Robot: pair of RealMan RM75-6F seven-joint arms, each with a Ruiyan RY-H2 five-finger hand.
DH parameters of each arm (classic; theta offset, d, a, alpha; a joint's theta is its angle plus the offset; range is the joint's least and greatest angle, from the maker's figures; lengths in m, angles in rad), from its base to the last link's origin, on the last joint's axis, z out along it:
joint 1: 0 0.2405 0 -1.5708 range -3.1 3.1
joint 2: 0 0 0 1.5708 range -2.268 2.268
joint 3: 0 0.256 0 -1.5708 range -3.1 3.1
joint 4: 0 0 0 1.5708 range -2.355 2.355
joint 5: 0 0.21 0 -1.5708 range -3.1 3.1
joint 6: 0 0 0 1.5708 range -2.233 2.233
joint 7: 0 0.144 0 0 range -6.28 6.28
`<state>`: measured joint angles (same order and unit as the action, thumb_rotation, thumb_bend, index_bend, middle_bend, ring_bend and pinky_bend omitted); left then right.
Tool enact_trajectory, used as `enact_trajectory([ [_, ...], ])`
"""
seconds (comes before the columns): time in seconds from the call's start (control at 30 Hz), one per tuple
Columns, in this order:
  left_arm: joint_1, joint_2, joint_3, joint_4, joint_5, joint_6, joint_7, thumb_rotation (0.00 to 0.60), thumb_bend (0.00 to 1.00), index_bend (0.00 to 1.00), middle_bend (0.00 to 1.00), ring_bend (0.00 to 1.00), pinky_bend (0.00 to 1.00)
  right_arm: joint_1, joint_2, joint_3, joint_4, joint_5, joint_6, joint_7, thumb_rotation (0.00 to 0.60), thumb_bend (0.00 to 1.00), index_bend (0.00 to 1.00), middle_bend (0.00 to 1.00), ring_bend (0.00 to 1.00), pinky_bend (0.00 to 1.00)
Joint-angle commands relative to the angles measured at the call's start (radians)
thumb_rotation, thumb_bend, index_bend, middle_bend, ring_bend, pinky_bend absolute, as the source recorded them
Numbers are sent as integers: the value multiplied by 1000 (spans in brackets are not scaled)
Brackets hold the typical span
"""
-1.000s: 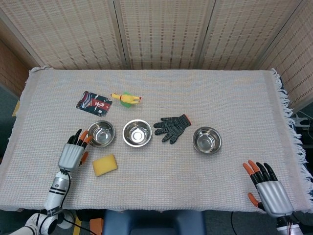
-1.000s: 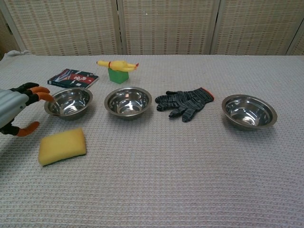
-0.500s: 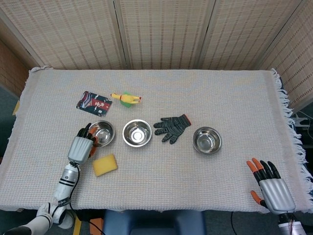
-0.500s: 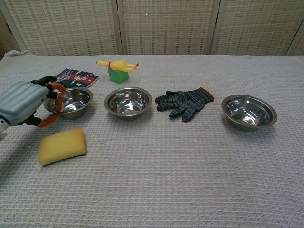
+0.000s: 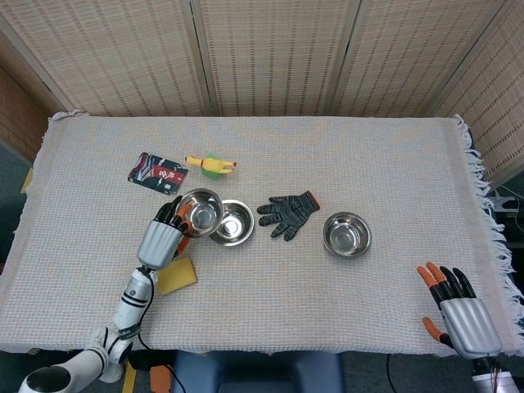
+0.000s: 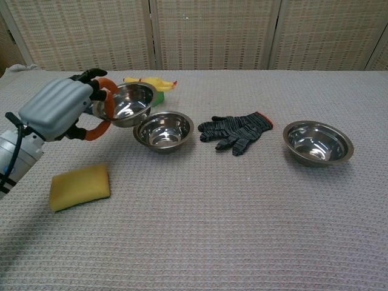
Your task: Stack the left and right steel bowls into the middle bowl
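Aloft, the left bowl tilts toward the middle bowl, pinched at its rim by the left hand; the right hand hovers empty, fingers spread.

Glossy steel bowls on matt woven tablecloth.

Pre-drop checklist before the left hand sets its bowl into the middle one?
1. Left hand grips the left bowl at its rim: ok.
2. Bowl lifted off the cloth: ok.
3. Bowl centred over the middle bowl: not ok, it sits to the left, overlapping the rim.
4. Bowl level: not ok, tilted.
5. Middle bowl empty: ok.
6. Right hand away from the right bowl: ok.
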<state>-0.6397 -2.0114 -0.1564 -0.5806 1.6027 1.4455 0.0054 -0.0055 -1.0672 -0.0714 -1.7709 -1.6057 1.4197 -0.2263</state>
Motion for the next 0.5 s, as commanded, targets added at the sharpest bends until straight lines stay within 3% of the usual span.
enact_trajectory([
  [0.03, -66, -8, -18, -106, -18, -72, 140, 600, 476, 687, 231, 77, 237, 0, 9, 1, -2, 4, 2, 14, 600, 215, 0, 0, 0, 0],
  [0.23, -92, -43, -34, -118, -75, -170, 259, 600, 474, 616, 219, 77, 238, -7, 24, -2, -6, -10, 24, 40, 600, 215, 0, 0, 0, 0],
  [0.5, -58, -20, -19, -174, -120, -220, 285, 600, 441, 191, 137, 27, 220, -13, 28, -5, -3, -18, 38, 49, 600, 216, 0, 0, 0, 0],
])
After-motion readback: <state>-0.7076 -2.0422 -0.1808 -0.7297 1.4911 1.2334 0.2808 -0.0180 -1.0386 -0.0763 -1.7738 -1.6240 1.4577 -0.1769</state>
